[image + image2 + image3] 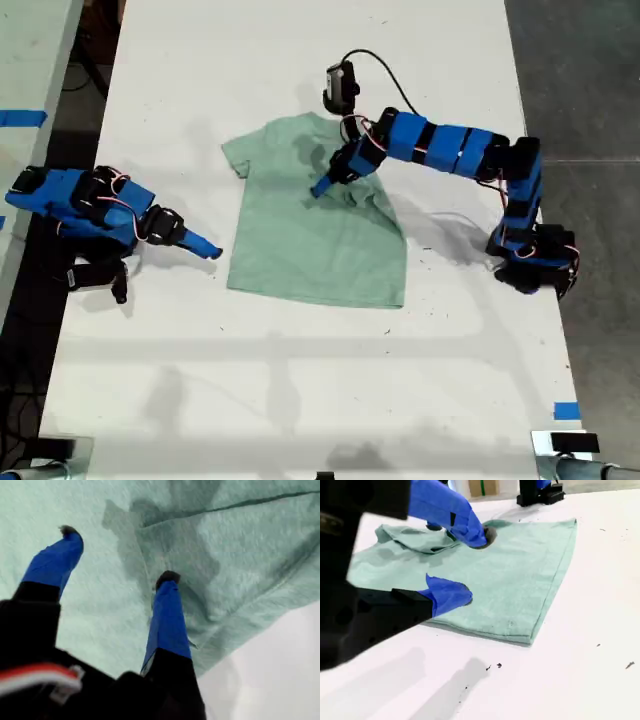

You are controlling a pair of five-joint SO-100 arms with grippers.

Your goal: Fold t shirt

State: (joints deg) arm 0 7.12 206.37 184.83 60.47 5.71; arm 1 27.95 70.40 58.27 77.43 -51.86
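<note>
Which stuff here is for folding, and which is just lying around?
For the job:
- t shirt
- my first gripper, open over the shirt
- my second gripper, open beside the shirt

Just there:
- white table
- blue tape on the table

Plain mint-green t shirt [300, 250], white table [300, 400]

2 arms [455, 148] are seen, built of blue and black segments. Red and white wires are carried along them, and the fingertips [167, 577] are capped black.
</note>
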